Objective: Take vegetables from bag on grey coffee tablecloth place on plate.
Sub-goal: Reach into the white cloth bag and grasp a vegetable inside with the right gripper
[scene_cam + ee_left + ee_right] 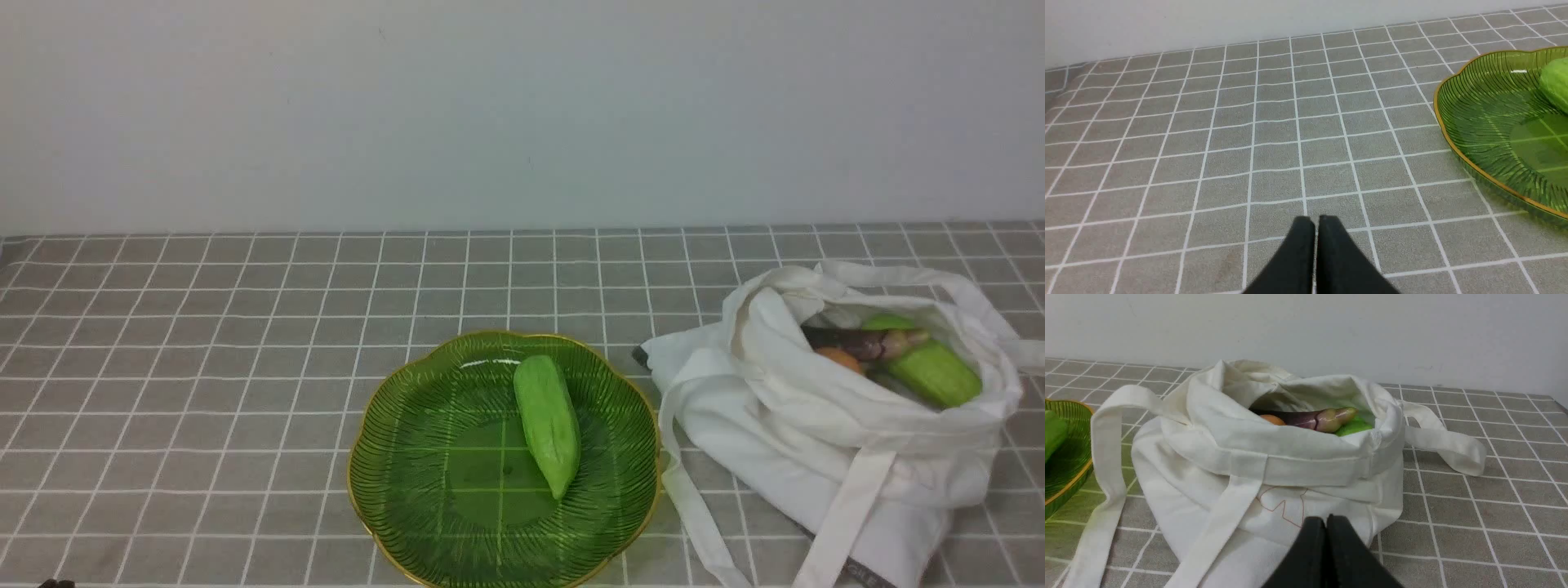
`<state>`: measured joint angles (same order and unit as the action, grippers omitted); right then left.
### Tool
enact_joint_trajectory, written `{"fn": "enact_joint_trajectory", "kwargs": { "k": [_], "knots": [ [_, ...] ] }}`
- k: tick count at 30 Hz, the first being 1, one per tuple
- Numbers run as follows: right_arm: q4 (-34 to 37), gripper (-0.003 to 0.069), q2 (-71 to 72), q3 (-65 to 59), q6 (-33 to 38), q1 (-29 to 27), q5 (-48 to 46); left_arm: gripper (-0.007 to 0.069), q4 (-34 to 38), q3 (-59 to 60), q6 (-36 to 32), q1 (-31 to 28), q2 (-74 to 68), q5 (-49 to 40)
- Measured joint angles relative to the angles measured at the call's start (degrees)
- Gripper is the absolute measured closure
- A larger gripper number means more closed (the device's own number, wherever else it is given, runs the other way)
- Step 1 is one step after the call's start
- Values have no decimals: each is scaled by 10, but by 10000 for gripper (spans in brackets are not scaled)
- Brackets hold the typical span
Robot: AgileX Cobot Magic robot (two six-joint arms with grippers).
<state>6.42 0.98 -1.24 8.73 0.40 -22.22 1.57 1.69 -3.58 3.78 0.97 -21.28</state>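
Pointing at the white cloth bag (1274, 461) from close by, the right end effector (1326, 519) has its two black fingers pressed together and grips nothing. The bag's rolled-down mouth opens upward. Inside the bag, a slim purple eggplant (1306, 417) with a pale stem end lies against a light green gourd (1353, 426) and beside a small orange round vegetable (1272, 419). The left end effector (1316, 222), likewise closed and empty, hangs above bare tablecloth (1208, 143), with the green glass plate (1478, 122) off to its right and well apart from it. A second gourd (547, 420), oblong and tapering toward its near end, rests on the plate slightly right of centre. The plate is ribbed, with a scalloped gold rim, and stands just left of the bag, where one flat strap (694, 506) trails beside its edge. Thin white lines divide the grey-brown cloth into small squares, and a plain pale wall (490, 106) rises behind.
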Motion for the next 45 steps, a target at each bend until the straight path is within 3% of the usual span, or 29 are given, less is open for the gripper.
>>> {"fn": "enact_joint_trajectory", "kwargs": {
  "k": [29,32,33,34,38,45],
  "knots": [
    [14,670,0,0,9,0,4,629,0,0,0,0,0,0],
    [125,670,0,-4,-31,0,41,629,0,0,0,0,0,0],
    [125,670,0,-4,-34,0,45,629,0,0,0,0,0,0],
    [222,670,0,-4,-62,0,83,629,0,0,0,0,0,0],
    [429,670,0,-4,-100,0,172,629,0,0,0,0,0,0],
    [634,670,0,-4,-94,0,269,629,0,0,0,0,0,0]
  ]
}}
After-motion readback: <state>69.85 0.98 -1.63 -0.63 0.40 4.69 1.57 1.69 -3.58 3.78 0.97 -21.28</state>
